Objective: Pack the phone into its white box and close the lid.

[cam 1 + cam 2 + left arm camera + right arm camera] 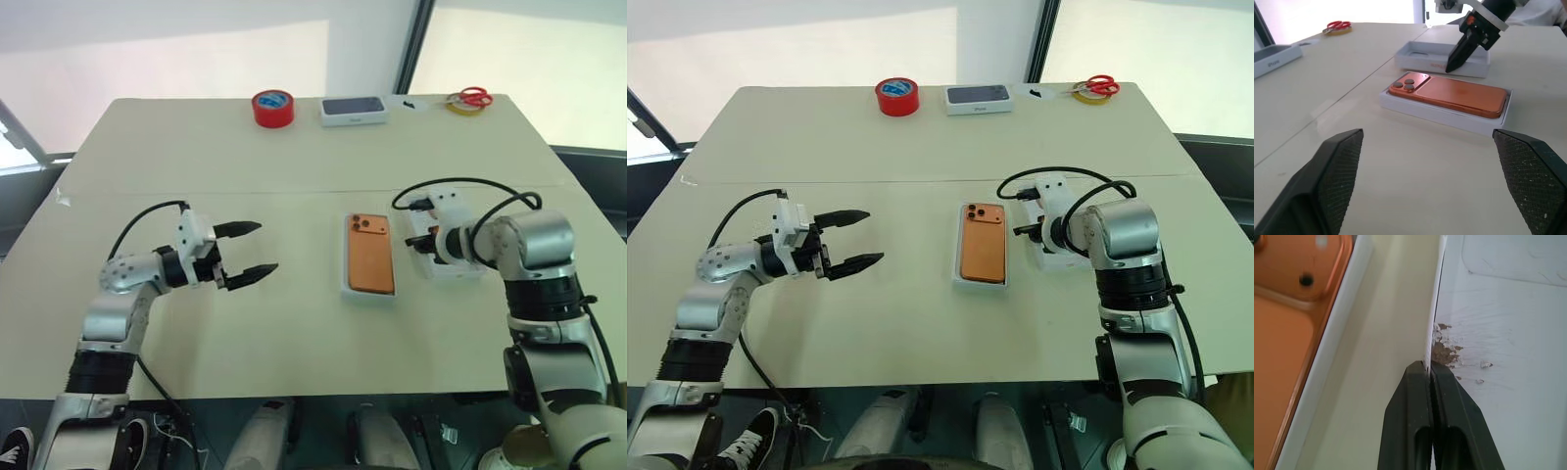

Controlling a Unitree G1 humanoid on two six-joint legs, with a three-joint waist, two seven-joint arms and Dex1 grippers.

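The orange phone [370,253] lies camera side up inside the shallow white box [369,291] at the table's middle. Just right of it sits the lid [1425,51], open side up and white inside. My right gripper [1428,364] points down at the lid's near-left wall [1437,298] and is shut on that thin wall, one finger inside and one outside. Well left of the box, my left gripper [267,247] hovers level and open, pointing toward the phone [1449,93] with nothing between its fingers.
Along the far edge stand a red tape roll [273,108], a closed white box with a dark top [354,110] and red-handled scissors [470,99] on a yellow tape ring. A seam runs across the table behind the phone.
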